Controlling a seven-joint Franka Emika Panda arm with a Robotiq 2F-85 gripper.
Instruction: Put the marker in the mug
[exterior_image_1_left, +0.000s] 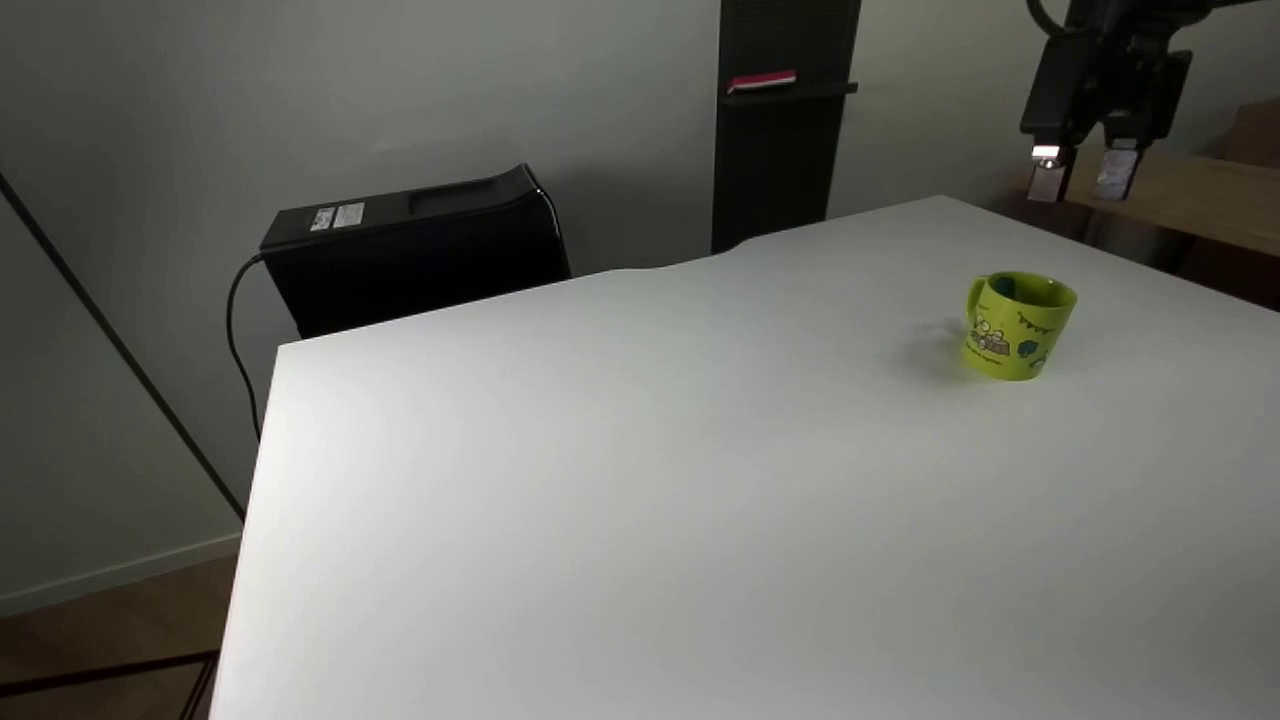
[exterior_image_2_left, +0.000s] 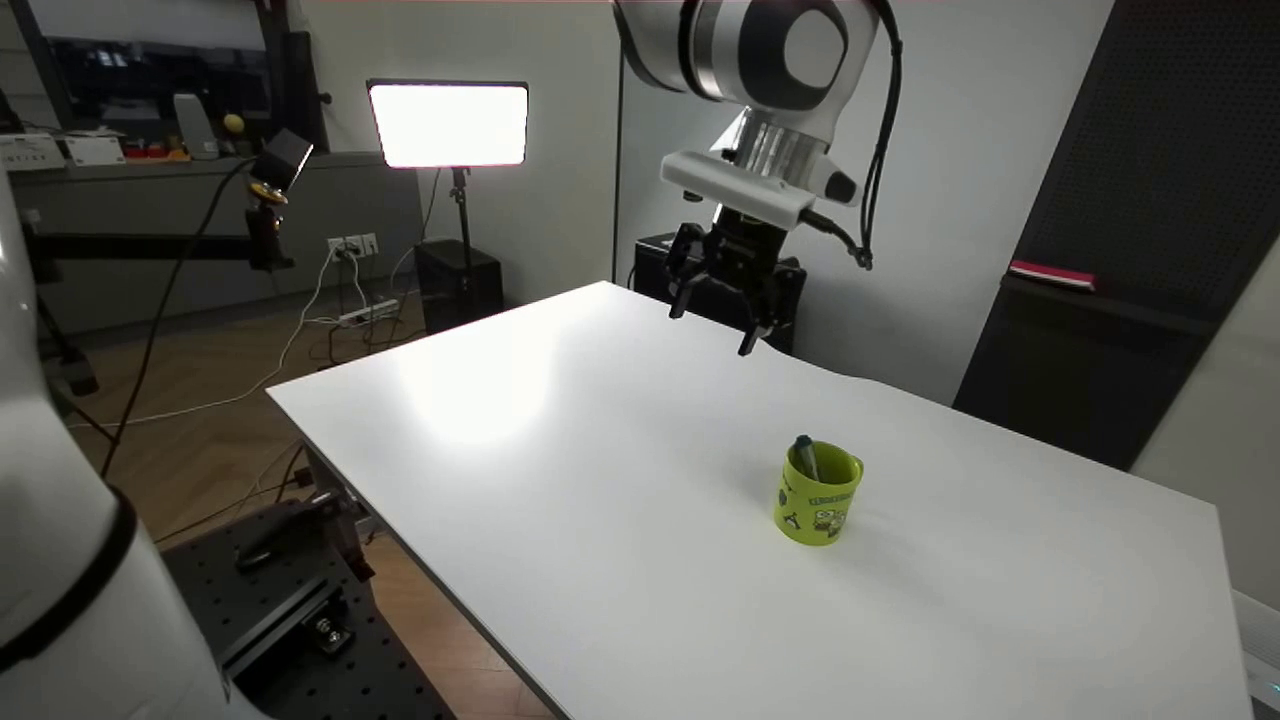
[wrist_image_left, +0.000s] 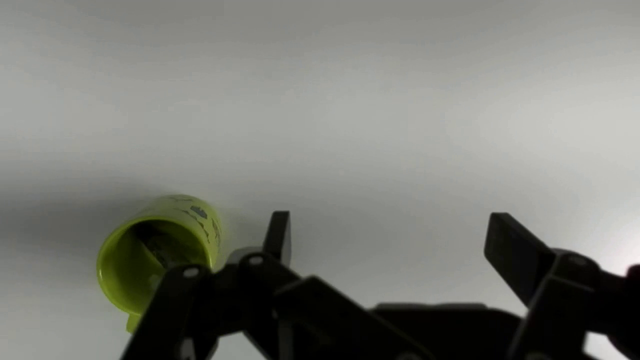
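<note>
The slim marker (exterior_image_2_left: 807, 459) leans, dark green end up, inside the mug (exterior_image_2_left: 812, 511), a squat yellow-green cylinder with printed sides. The angular black gripper (exterior_image_2_left: 713, 331) hangs above the smooth white table (exterior_image_2_left: 600, 560), jaws spread apart; beyond stand a lit rectangular lamp (exterior_image_2_left: 447, 124) and pale walls (exterior_image_2_left: 570, 200).

The mug (exterior_image_2_left: 815, 512) is smooth and glossy, the tabletop (exterior_image_2_left: 600, 500) smooth with a satin sheen. The arm (exterior_image_2_left: 812, 50) resembles white plastic, its collar (exterior_image_2_left: 778, 148) polished metal; the gripper (exterior_image_1_left: 1082, 186) appears matt black with 2 silvery pads (exterior_image_1_left: 1115, 175).
</note>
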